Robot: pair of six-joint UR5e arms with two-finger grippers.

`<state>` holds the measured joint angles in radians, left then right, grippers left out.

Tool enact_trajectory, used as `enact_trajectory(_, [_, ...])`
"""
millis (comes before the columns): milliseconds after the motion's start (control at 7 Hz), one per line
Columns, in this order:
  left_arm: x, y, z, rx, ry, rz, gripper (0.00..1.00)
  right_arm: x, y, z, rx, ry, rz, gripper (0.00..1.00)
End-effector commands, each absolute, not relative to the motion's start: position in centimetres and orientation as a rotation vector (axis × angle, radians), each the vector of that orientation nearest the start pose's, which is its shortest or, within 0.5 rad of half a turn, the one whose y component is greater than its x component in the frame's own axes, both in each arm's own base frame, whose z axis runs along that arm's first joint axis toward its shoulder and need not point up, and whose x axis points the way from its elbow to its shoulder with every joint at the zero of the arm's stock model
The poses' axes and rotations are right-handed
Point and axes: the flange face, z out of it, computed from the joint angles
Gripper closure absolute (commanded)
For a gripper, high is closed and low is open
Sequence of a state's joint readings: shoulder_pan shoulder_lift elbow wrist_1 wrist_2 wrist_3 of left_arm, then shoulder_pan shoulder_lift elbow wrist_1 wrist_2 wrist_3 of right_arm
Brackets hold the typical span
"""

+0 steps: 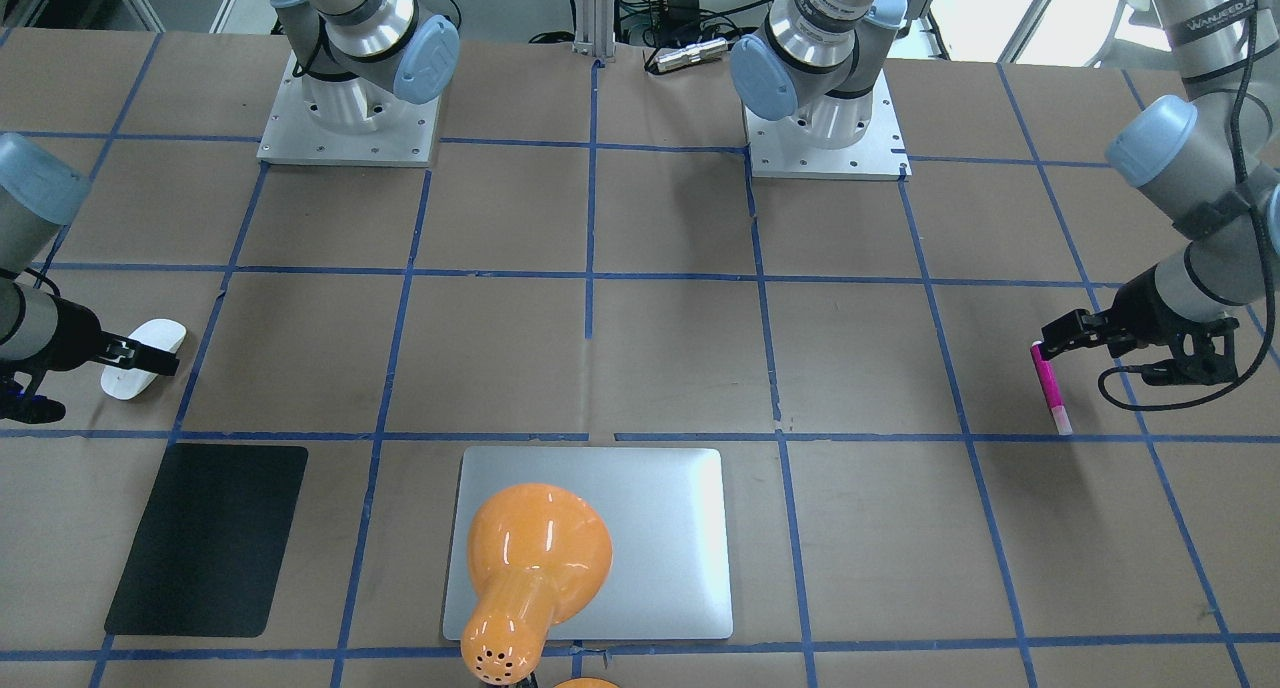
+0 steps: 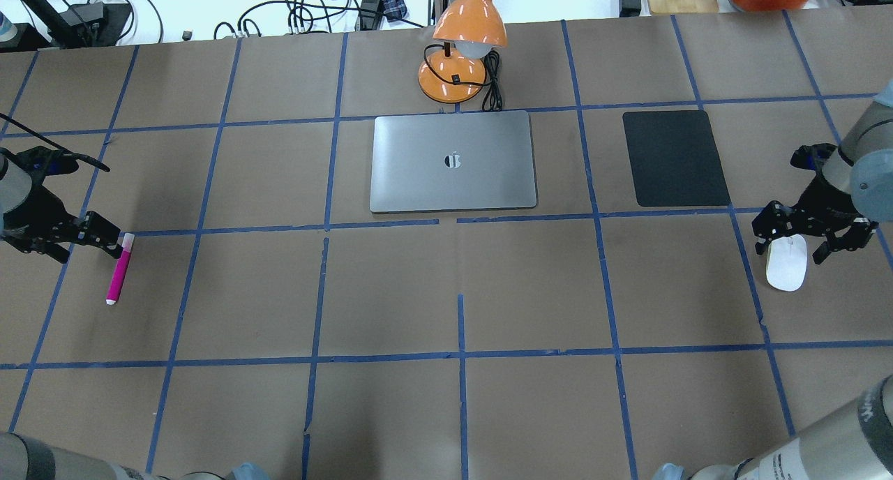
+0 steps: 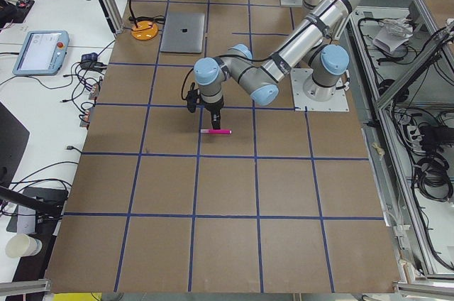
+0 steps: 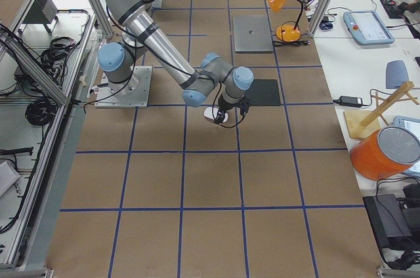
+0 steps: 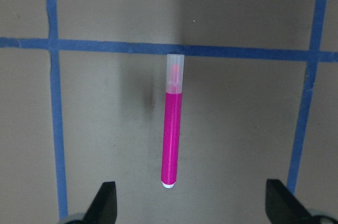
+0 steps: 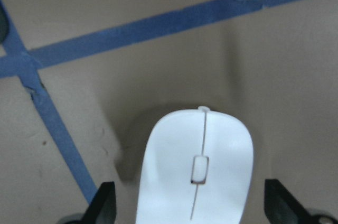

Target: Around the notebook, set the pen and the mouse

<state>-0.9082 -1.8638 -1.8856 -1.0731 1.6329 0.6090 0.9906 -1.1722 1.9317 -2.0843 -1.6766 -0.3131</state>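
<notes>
The silver-grey notebook (image 2: 453, 160) (image 1: 660, 528) lies closed at the far middle of the table. Far off at the table's left end, the magenta pen (image 2: 118, 271) (image 5: 172, 129) lies flat on the brown surface. My left gripper (image 2: 98, 236) (image 5: 193, 205) hovers over it, open, and its fingertips (image 5: 105, 203) touch nothing. At the opposite end the white mouse (image 2: 786, 265) (image 6: 195, 171) rests on the table. My right gripper (image 2: 795, 232) (image 6: 193, 208) is open and straddles it, with clear gaps on both sides.
An orange desk lamp (image 2: 464, 40) stands just behind the notebook, its head hanging over it (image 1: 535, 558). A thin black pad (image 2: 675, 158) lies to the notebook's right, between it and the mouse. Blue tape lines grid the table.
</notes>
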Motion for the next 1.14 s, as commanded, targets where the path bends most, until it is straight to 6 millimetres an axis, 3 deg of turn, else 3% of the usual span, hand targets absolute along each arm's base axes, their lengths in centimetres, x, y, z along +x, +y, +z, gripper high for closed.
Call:
enact_trajectory(0, [23.5, -50.5, 21.1, -0.093, 3.152, 0.218, 0.00, -18.2, -49.5, 15.4, 0.417, 3.088, 0.396, 0.00])
enact_trajectory(143, [23.6, -50.7, 20.1, -0.088, 3.156, 0.222, 0.06, -18.4, -49.7, 15.8, 0.416, 3.094, 0.378, 0.06])
enact_trajectory(286, [23.7, -50.8, 19.4, -0.083, 3.161, 0.234, 0.08, -18.5, -49.9, 15.9, 0.417, 3.106, 0.355, 0.30])
enact_trajectory(571, [23.9, -51.0, 18.1, -0.075, 3.164, 0.251, 0.15, -18.6, -50.0, 16.3, 0.401, 3.111, 0.349, 0.63])
enact_trajectory(714, [23.9, -51.0, 17.4, -0.079, 3.170, 0.267, 0.23, -18.4, -49.8, 18.0, 0.395, 3.118, 0.318, 0.70])
enact_trajectory(857, [24.0, -51.2, 17.0, -0.074, 3.170, 0.265, 0.41, -17.6, -49.6, 20.3, 0.388, 3.116, 0.283, 0.74])
enact_trajectory(1000, [24.0, -51.2, 16.9, -0.074, 3.170, 0.267, 0.50, -17.0, -50.6, 22.5, 0.375, 3.130, 0.204, 0.75])
